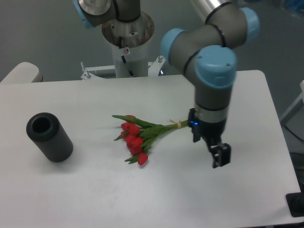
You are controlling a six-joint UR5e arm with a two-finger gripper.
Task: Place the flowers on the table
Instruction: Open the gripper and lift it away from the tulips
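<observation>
Over on the left, a dark grey hollow cylinder [49,137], standing upright on the white table [142,194], open end up. Next, near the middle, the flowers [137,137], flat on the table top and well apart from the cylinder. Red tulip heads bunched to the left (some tucked under the green leaves, so hard to count). Green stems running to the right, tied with a pale band [176,123] close to the stem ends. Then, right beside those stem ends, the gripper [216,154], hanging down from the grey and blue arm [213,61] and pointing at the table. Not holding the flowers, and nothing seen between the fingers. Both dark fingers to be seen, a shorter one on the left and a larger one low and to the right, so the jaws stand wide open. A small blue light on the gripper's body, just past the stem tips. Far back, behind the table, the arm's white base [128,38].
</observation>
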